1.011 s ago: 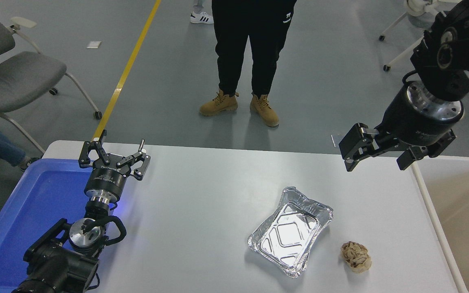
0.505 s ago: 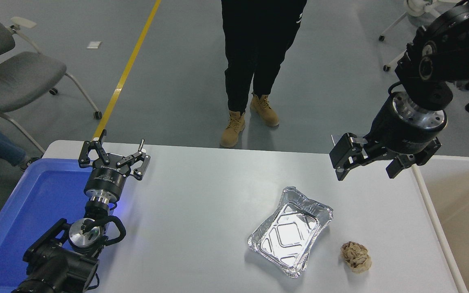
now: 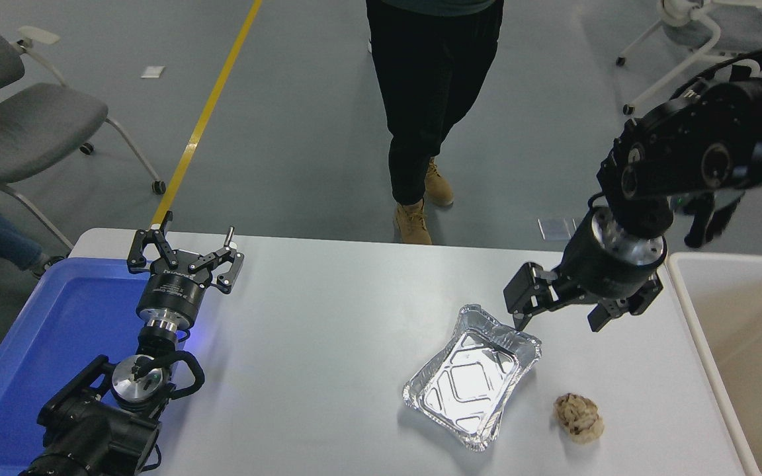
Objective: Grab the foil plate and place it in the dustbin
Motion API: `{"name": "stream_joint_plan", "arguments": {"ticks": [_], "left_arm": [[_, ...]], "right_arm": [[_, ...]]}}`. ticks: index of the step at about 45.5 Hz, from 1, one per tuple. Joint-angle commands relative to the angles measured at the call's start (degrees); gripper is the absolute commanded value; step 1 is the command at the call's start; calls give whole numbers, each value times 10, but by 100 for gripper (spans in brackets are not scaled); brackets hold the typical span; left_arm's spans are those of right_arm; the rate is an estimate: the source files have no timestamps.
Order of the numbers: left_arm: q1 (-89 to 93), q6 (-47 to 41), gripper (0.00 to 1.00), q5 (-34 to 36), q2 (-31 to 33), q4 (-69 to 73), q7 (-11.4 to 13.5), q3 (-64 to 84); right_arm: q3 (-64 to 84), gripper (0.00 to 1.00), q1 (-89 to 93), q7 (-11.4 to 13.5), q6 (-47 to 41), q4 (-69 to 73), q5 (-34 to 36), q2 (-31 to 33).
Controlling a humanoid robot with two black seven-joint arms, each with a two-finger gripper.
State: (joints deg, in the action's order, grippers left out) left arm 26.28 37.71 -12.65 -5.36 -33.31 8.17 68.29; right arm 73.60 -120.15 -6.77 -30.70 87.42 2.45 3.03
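Note:
The foil plate (image 3: pixel 471 375), a shiny silver rectangular tray with a wrinkled rim, lies empty on the white table (image 3: pixel 328 357) right of centre. My right gripper (image 3: pixel 558 322) is open and empty, hanging high above the table, one finger well above the tray's rim. The dustbin (image 3: pixel 745 344), a large beige bin with an off-white rim, stands at the table's right edge, partly cut off by the picture. My left gripper (image 3: pixel 186 248) is open and parked at the lower left by the blue tray.
A small tan lumpy ball (image 3: pixel 578 416) lies on the table right of the foil plate. A blue plastic tray (image 3: pixel 57 330) sits at the left edge. A person (image 3: pixel 430 99) in black trousers and tan boots stands beyond the far edge. Chairs stand further back.
My right gripper has come down and to the left, from high over the table's far right edge to still well above the foil plate's height. The person has stepped closer.

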Motion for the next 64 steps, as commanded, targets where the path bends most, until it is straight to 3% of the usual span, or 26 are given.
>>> {"name": "stream_joint_plan", "arguments": {"ticks": [1,9,22,29,64], "left_arm": [[0,0,99,0,0,0,0,0],[0,0,99,0,0,0,0,0],[0,0,99,0,0,0,0,0],[0,1,99,0,0,0,0,0],[0,1,99,0,0,0,0,0]], "right_arm": [[-31,100,95,4,90,-8,26,-5],[-50,100,149,9,146,-15,48,-6],[-98,100,222,73,223,-48,127,-6],[-118,100,249,93,273,-55,137,-14],[-131,100,374,104,397,-139,146,-30]]}}
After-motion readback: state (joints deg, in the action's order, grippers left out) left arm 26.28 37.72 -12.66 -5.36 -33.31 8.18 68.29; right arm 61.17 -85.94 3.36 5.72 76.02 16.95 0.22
